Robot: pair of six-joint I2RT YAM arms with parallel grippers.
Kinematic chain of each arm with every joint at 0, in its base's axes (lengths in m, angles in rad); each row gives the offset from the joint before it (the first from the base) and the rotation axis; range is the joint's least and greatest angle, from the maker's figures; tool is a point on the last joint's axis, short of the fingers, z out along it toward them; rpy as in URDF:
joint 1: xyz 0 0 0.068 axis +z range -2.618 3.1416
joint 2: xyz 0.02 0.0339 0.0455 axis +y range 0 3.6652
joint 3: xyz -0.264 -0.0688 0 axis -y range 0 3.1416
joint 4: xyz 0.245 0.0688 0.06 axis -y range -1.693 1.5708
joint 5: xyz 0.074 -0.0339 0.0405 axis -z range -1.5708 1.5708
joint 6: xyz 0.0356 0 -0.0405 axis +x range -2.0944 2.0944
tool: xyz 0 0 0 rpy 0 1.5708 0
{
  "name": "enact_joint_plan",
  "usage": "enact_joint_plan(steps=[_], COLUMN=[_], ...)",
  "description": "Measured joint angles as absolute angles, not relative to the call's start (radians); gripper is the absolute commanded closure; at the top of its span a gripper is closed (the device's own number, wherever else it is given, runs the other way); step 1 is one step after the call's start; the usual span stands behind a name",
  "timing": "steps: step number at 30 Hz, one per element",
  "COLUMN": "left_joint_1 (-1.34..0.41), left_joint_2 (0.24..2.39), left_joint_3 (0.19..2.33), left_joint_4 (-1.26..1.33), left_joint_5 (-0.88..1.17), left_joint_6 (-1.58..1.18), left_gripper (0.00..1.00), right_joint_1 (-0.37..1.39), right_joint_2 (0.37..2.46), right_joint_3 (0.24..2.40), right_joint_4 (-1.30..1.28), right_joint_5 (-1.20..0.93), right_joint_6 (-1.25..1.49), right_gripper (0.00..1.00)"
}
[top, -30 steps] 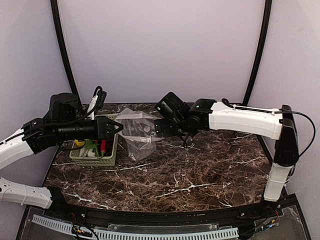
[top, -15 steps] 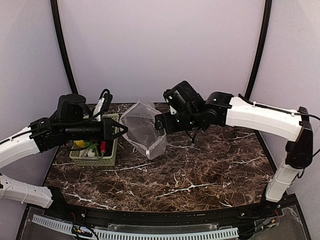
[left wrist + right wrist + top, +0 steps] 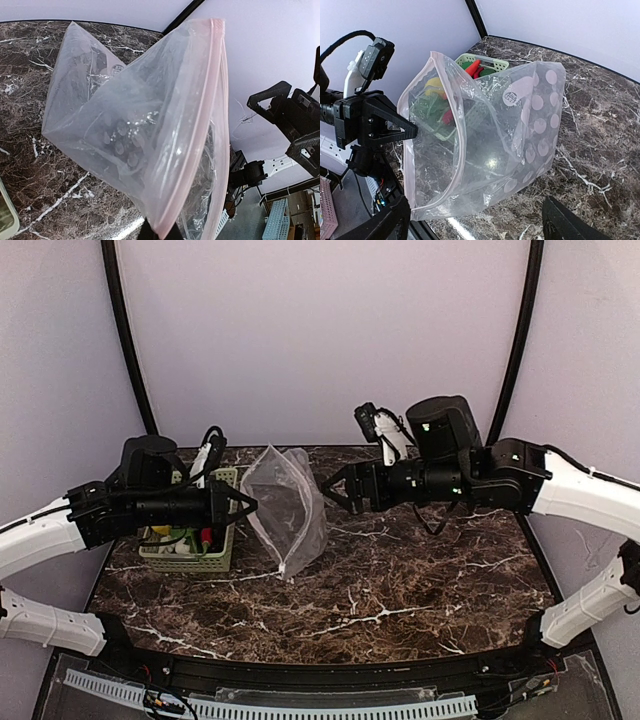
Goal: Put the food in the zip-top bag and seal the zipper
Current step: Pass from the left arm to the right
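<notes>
Fingers of L gripper (image 3: pixel 246 503) clamped on zip-top bag (image 3: pixel 285 502) rim; bag hangs btwn arms, mouth facing front, R gripper's fingers gape just beside it, no contact; food (image 3: pixel 205 533) sits in basket (image 3: pixel 190 562) behind L.

The zip-top bag (image 3: pixel 290 505) is glossy clear plastic.

1. The left wrist view's bottom edge cuts off nearly all of my left end effector (image 3: pixel 159 233).
2. I see most of the food (image 3: pixel 437 90) only blurred through the zip-top bag (image 3: pixel 525 140).
3. From above, my left arm (image 3: pixel 150 506) hides most of the basket (image 3: pixel 188 560).
4. My right end effector (image 3: pixel 328 490) has its fingers (image 3: pixel 562 222) running off frame.
</notes>
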State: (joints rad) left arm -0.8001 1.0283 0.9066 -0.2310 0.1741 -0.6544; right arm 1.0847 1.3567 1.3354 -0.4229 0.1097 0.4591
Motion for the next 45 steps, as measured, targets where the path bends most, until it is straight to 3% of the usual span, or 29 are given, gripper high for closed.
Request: enact_joint_plan(steps=[7, 12, 18, 41, 45], left_joint_1=[-0.800, -0.800, -0.798, -0.794, -0.794], left_joint_2=[1.028, 1.028, 1.028, 1.027, 1.023], left_joint_3=[0.900, 0.900, 0.900, 0.891, 0.882], left_joint_4=[-0.209, -0.206, -0.205, -0.196, -0.193], left_joint_5=[0.179, 0.179, 0.180, 0.191, 0.197], left_joint_6=[-0.667, -0.670, -0.672, -0.682, -0.685], left_gripper=[0.99, 0.99, 0.99, 0.99, 0.99], right_joint_1=[1.110, 1.147, 1.152, 1.145, 1.137], right_joint_2=[1.385, 1.491, 1.563, 1.569, 1.583], right_joint_3=[1.351, 1.416, 1.444, 1.445, 1.445], right_joint_4=[-0.426, -0.428, -0.442, -0.438, -0.427], right_joint_5=[0.136, 0.158, 0.159, 0.164, 0.144], right_joint_6=[0.483, 0.506, 0.545, 0.599, 0.604], right_gripper=[0.32, 0.60, 0.76, 0.91, 0.98])
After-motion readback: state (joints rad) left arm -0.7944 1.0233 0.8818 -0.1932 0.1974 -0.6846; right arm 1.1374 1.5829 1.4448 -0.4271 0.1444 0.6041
